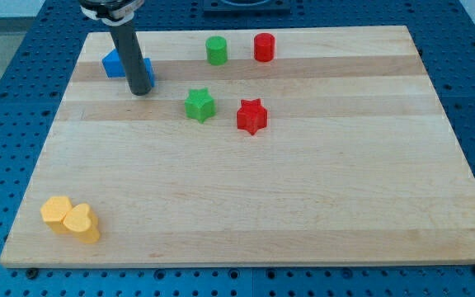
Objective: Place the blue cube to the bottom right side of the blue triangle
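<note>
My tip rests on the wooden board near its top left corner. A blue block, which looks like the triangle, sits just left of the rod. A second blue piece, likely the cube, shows as a sliver at the rod's right edge. The rod hides most of it. The tip is at the bottom right of the blue block on the left and touches or nearly touches the sliver.
A green cylinder and a red cylinder stand near the top edge. A green star and a red star lie right of the tip. Two yellow blocks sit touching at the bottom left.
</note>
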